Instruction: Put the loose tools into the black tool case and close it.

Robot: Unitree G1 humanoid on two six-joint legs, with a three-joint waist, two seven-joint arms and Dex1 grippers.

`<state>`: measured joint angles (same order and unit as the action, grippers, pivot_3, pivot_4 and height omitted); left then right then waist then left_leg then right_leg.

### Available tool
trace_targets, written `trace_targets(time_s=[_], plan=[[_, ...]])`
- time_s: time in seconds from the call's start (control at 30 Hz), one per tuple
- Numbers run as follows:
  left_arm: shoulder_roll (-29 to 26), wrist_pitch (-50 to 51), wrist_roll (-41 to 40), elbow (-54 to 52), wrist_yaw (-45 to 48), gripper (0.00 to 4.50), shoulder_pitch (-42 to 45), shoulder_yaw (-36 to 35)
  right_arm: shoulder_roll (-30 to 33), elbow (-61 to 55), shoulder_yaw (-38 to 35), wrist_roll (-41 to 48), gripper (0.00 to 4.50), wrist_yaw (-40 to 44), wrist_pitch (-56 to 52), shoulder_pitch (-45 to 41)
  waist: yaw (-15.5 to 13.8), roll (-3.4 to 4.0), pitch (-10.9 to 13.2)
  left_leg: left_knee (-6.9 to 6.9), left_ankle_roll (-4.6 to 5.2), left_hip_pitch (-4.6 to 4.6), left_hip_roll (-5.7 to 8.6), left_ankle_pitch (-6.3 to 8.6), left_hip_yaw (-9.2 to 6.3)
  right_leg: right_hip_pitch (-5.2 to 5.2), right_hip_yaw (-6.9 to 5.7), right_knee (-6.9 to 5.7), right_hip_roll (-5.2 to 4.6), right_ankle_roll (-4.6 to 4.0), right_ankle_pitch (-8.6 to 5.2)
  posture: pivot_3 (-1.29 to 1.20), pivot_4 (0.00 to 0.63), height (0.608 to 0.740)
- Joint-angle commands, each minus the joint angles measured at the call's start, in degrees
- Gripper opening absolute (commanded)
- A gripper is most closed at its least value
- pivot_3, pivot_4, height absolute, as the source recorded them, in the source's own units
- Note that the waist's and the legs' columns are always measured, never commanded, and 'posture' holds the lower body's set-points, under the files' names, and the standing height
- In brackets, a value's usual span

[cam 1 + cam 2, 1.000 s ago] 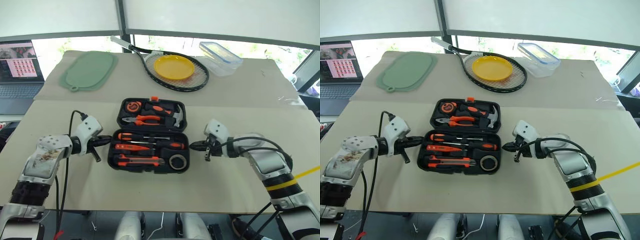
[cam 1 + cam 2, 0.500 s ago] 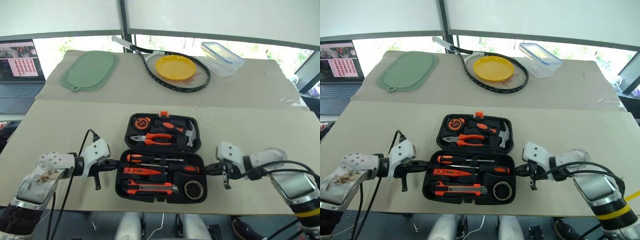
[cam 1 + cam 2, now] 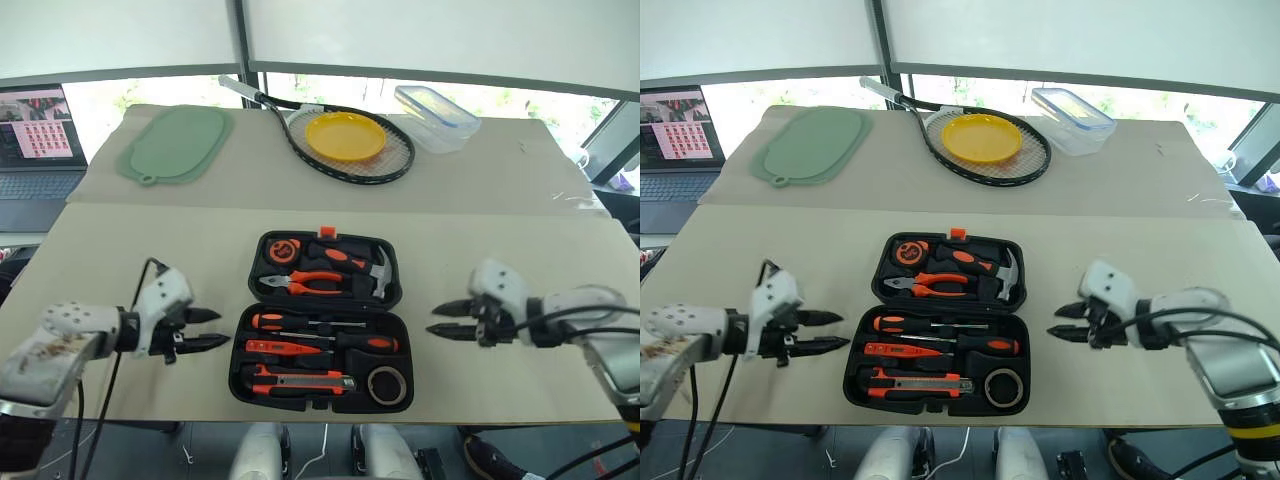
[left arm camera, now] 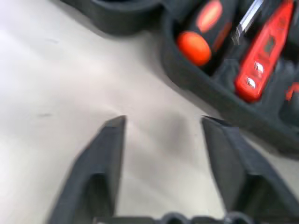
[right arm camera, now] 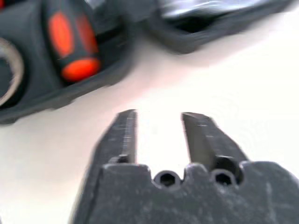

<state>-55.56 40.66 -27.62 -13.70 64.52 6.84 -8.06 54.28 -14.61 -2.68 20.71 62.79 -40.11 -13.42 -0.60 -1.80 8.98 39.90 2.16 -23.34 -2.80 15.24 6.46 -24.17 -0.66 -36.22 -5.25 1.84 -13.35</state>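
- Right, biggest first: the bench carries the whole job, and the black tool case lies flat open on it, near the front edge, midway between the two arms.
- Its lid half lies farther from the robot, with pliers, hammer and tape measure in their slots; the orange latch sits on its far rim.
- Its near half carries the loose tools, all bedded in: two screwdrivers up top, the slim orange screwdriver under them, the utility knife along the front, the tape roll in the right corner.
- So by my reading the filling is done and closing is what's left.
- Left gripper hangs just left of the case, jaws apart and empty, tips aimed at its side wall.
- Right gripper hangs off to the right, also spread and holding nothing, clear of the case.
- The risks: the case is light and close to the bench edge, so an off-centre push on the lid could slide it rather than fold it.
- Any tool riding proud of its slot would stop the latch catching.
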Motion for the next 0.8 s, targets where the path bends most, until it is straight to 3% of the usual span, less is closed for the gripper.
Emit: trace_targets(time_s=[0.03,0.17,0.27,0.57,0.6,0.63,0.8], plan=[[1.6,8.9,-3.6,1.9,-4.3,4.32,7.3,-0.6,-4.0,2.9,-3.1,4.1,2.83,-5.2,-7.5,-6.6,-0.1,-0.01,0.0,0.02,-0.01,0.00,0.01,-0.01,0.00,0.02,0.00,0.00,0.01,-0.01,0.01,0.00,0.150,0.738],[6.8,22.8,-5.0,8.0,-12.3,4.32,17.3,1.3,-9.2,6.2,-2.9,7.2,2.83,-10.0,-16.1,-12.9,-0.1,-0.01,0.0,0.01,-0.05,-0.03,0.08,-0.05,-0.02,0.03,0.01,-0.05,0.03,0.00,0.03,0.00,0.150,0.738],[13.8,29.9,-4.3,14.7,-18.8,4.32,25.4,2.2,-12.8,8.9,-1.1,7.8,2.83,-12.9,-20.3,-16.2,-0.2,-0.03,0.0,0.05,-0.08,-0.10,0.13,-0.08,0.00,0.02,-0.04,-0.06,0.01,0.03,0.02,0.00,0.150,0.738],[16.6,29.7,-2.7,20.6,-21.0,4.32,29.4,5.4,-14.1,12.3,4.4,5.0,2.83,-14.5,-19.3,-17.0,0.2,-0.03,0.0,0.08,-0.31,-0.41,0.14,-0.23,-0.06,-0.13,-0.04,0.01,0.02,0.09,0.07,0.00,0.150,0.738],[16.7,29.6,-2.9,20.9,-20.7,3.80,29.5,5.2,-14.1,12.4,4.8,4.8,2.31,-14.6,-19.0,-16.7,0.2,-0.03,0.0,0.08,-0.31,-0.40,0.14,-0.23,-0.06,-0.13,-0.04,0.02,0.02,0.09,0.07,0.00,0.150,0.738],[16.7,29.4,-3.0,21.1,-20.5,3.65,29.5,5.0,-14.1,12.3,4.9,4.7,2.16,-14.7,-18.8,-16.4,0.2,-0.03,0.0,0.08,-0.29,-0.40,0.14,-0.22,-0.06,-0.13,-0.04,0.03,0.01,0.09,0.07,0.00,0.150,0.738],[16.5,29.0,-3.4,21.1,-19.8,1.80,29.2,5.3,-14.8,11.2,5.3,5.3,0.42,-14.8,-18.6,-16.0,0.2,-0.08,0.0,0.14,-0.16,-0.32,0.14,-0.15,-0.08,-0.05,-0.05,0.04,-0.01,0.09,0.08,0.00,0.150,0.738]])
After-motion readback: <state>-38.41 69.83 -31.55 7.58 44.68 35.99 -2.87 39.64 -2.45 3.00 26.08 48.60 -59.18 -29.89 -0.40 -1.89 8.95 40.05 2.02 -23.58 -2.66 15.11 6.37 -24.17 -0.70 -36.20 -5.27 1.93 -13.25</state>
